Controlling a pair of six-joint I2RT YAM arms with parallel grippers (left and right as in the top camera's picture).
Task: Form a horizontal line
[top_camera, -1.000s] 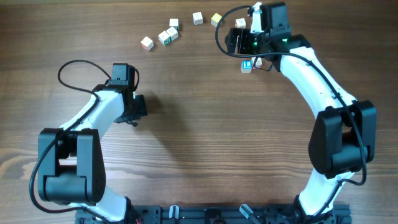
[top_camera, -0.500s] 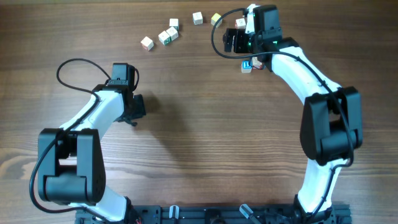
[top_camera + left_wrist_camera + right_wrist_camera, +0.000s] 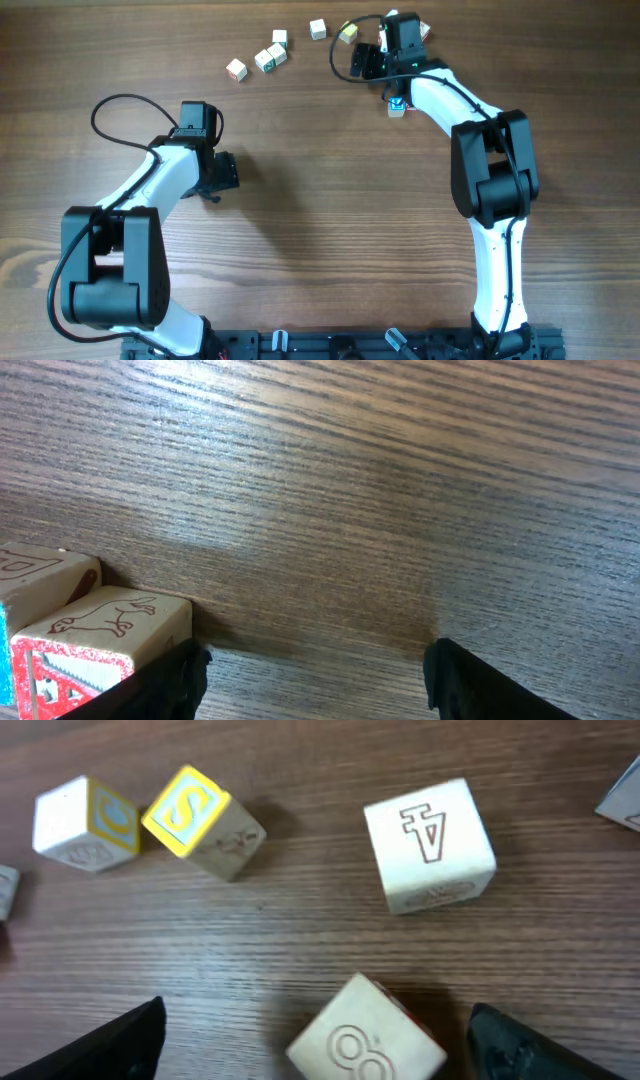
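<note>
Brown wooden desk [image 3: 330,230]: the line of cubes [image 3: 95,628] shows only its end, just beside the spread left gripper [image 3: 315,660], direction unclear. The right gripper [image 3: 318,1020], spread, hovers over loose cubes [image 3: 430,840] far right.

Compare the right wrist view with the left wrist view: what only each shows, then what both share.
Right wrist only: loose cubes: a cube with a yellow C face, a cube with a yellow S face, a cube with a 4-like mark, and a cube marked 8 between the right gripper's fingertips. Left wrist only: a cube with an animal drawing beside a second cube, near a left gripper fingertip. Both: the wooden table, pale cubes, dark fingertips spread open at the bottom edge.
</note>
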